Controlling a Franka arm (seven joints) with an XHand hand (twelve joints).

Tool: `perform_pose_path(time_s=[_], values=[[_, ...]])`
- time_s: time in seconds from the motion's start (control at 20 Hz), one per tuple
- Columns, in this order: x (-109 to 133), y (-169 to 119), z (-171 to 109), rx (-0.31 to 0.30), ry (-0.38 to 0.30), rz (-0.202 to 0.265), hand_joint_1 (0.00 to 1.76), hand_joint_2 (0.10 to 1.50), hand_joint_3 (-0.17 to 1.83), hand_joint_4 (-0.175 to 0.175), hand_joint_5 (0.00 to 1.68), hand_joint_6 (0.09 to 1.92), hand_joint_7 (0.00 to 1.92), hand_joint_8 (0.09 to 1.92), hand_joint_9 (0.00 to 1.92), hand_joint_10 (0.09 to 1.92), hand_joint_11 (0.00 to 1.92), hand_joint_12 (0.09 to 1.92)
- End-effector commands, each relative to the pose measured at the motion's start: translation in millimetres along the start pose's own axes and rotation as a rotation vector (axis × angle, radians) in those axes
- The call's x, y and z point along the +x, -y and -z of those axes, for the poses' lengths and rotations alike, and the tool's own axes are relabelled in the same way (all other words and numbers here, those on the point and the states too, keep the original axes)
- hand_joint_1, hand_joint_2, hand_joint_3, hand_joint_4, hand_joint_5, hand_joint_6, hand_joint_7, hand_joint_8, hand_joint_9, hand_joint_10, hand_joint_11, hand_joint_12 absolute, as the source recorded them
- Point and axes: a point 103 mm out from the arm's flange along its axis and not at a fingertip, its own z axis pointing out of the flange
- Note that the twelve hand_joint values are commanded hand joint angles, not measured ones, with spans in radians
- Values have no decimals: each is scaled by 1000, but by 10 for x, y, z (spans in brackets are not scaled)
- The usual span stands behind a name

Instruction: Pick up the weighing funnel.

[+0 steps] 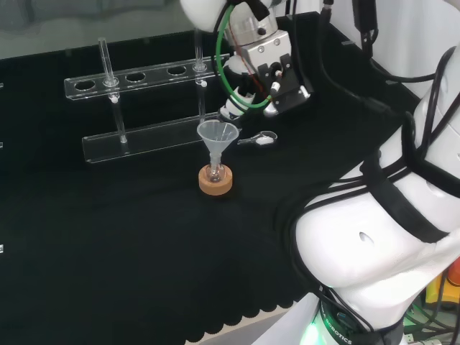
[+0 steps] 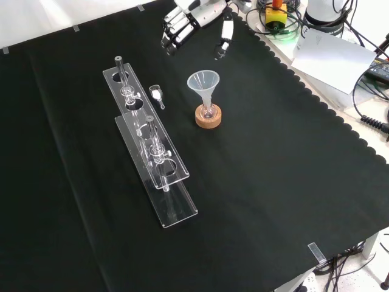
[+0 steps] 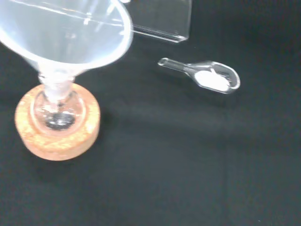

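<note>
1. Hand (image 1: 232, 109), head view: hangs at 11 o'clock from the weighing funnel (image 1: 257, 139), apart from it. Weighing funnel: lies on the cloth (image 1: 108, 251), at 3 o'clock from the funnel (image 1: 217, 135).
2. Front view: hand (image 2: 182, 27) empty, fingers relaxed, thumb apart. Weighing funnel (image 2: 157, 95): lies at 9 o'clock from the funnel (image 2: 203, 83), between it and the clear rack (image 2: 152, 152).
3. Wrist view: weighing funnel (image 3: 207, 75) lies flat, holds white powder, sits apart from the cork ring (image 3: 56, 132).

Weighing funnel (image 3: 207, 75) clear, glossy; white powder inside. Cork ring (image 3: 57, 123) grainy, matt. Cloth (image 2: 273, 182) black, matt.
</note>
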Motion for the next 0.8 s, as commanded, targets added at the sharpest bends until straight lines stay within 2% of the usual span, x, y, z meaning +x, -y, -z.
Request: perform_pose_path(time_s=[0.05,0.35,0.55,0.8], values=[[-323,21,-19,2,-27,-22,561,734,416,-68,234,87,2,607,146,748,0,1338],[-662,-106,-88,-24,-71,-31,566,738,419,-68,245,87,15,647,188,745,0,1388],[-848,-255,-186,-48,-98,-28,600,740,426,-71,290,87,106,694,279,738,0,1472],[-1035,-512,-356,-61,-153,7,657,732,442,-70,354,87,194,712,375,712,80,1464]])
